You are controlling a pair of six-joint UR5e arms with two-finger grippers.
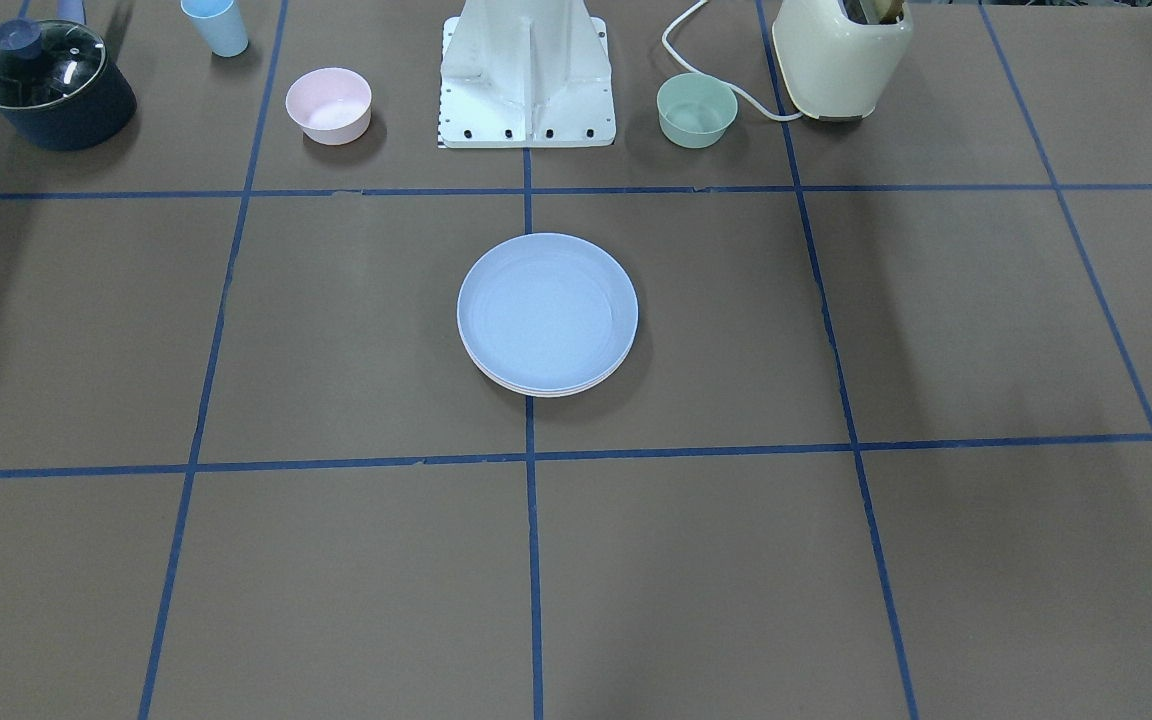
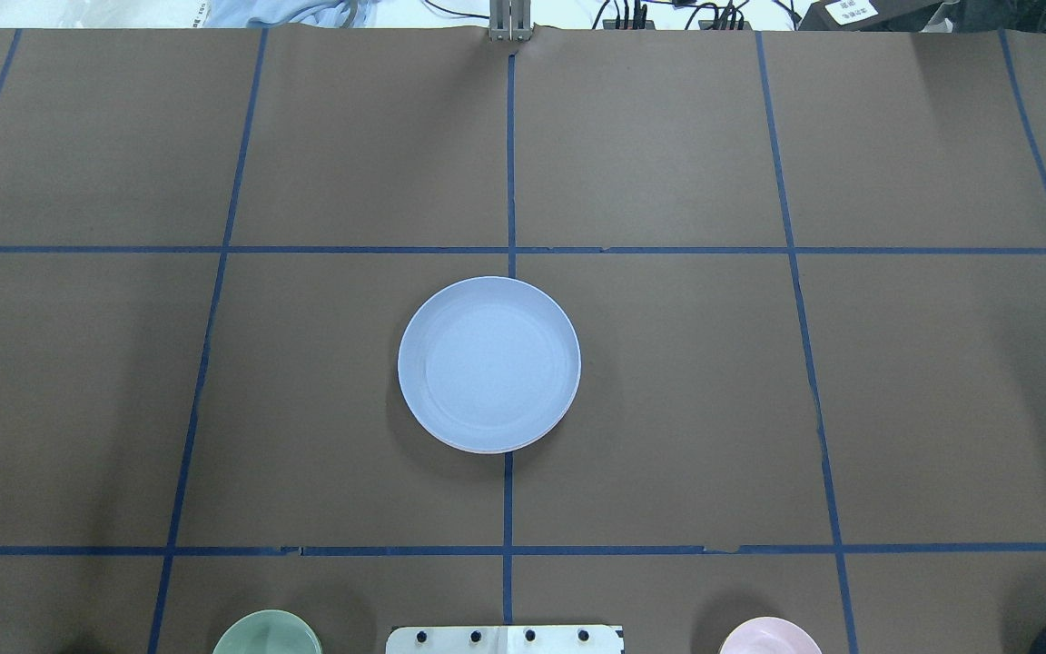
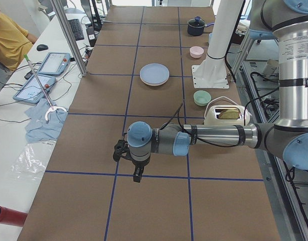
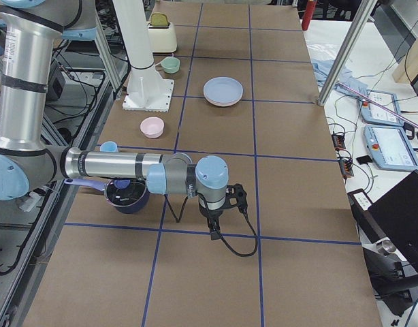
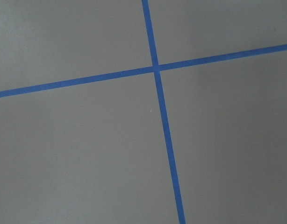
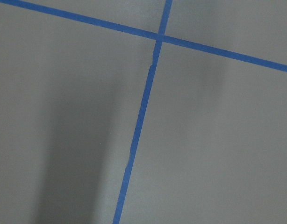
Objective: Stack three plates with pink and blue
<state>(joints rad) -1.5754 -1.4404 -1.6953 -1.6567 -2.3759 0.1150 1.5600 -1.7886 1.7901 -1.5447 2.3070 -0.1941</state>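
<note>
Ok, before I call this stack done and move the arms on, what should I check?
1. Blue plate on top of stack: ok.
2. Three plates in it: cannot tell; only pale lower rims show beneath.
3. Plates squared up: ok, rims near concentric.
4. Left gripper clear of the plates: ok; open or shut, cannot tell.
5. Right gripper clear of the plates: ok; open or shut, cannot tell.
6. Pink bowl, green bowl standing apart: ok.

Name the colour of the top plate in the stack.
The top plate is light blue; overhead view.
</note>
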